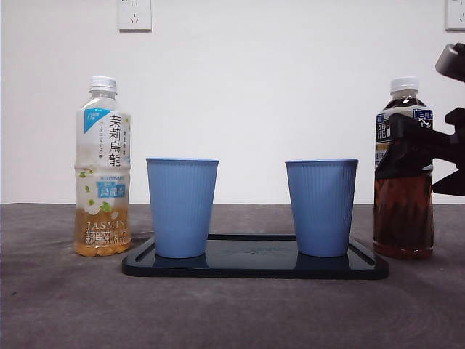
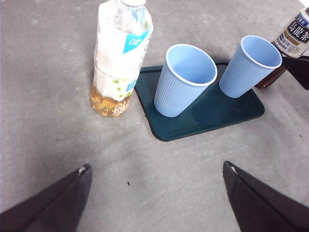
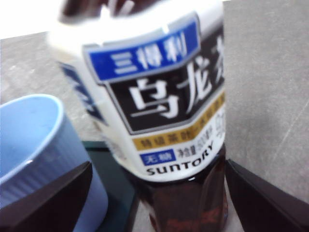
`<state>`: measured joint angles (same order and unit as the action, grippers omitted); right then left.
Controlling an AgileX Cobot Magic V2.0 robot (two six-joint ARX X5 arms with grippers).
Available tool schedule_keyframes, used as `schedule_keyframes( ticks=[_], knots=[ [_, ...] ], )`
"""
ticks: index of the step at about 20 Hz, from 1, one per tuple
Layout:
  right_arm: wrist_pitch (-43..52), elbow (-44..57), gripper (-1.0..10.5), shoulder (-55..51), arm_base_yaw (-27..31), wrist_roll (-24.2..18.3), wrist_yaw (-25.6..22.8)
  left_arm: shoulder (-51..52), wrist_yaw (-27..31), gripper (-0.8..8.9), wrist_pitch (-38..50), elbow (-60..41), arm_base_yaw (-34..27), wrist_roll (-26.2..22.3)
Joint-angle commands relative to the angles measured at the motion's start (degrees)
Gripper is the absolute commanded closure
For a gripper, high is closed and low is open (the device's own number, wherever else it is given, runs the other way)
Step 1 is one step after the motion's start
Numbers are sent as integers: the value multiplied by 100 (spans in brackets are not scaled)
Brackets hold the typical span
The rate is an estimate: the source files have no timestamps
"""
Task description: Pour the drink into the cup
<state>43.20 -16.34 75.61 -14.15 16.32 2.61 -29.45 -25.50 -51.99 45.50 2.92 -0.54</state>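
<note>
I have the right gripper (image 3: 154,193) level at the dark tea bottle (image 1: 404,182), jaws spread on both sides of it, not pinching. My left gripper (image 2: 154,198) hovers wide open above the grey bench (image 1: 65,298). 2 ribbed blue cups (image 1: 182,207) (image 1: 322,207) stand on 1 glossy tray (image 1: 254,267); 2 capped plastic bottles flank it, including jasmine tea (image 1: 102,167).

Wall socket (image 1: 134,14) up top, grey table (image 1: 65,305).

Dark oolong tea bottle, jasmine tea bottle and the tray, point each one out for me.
dark oolong tea bottle (image 3: 169,106): right wrist view, on its black label.
jasmine tea bottle (image 1: 102,174): front view, on its white label.
tray (image 2: 207,111): left wrist view, on bare surface in front of the cups.
</note>
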Motion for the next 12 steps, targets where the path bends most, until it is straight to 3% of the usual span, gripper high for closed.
schedule_keyframes(
  ticks=[1,10,12],
  knots=[
    [374,-17,507,297,-20,-52,-142,2,-28,375,11,103,15,-7],
    [1427,-170,513,1261,203,-144,-223,2,-28,375,9,103,15,-9],
    [1467,-264,586,1390,201,-201,-199,2,-28,375,9,103,15,-9]
  ],
)
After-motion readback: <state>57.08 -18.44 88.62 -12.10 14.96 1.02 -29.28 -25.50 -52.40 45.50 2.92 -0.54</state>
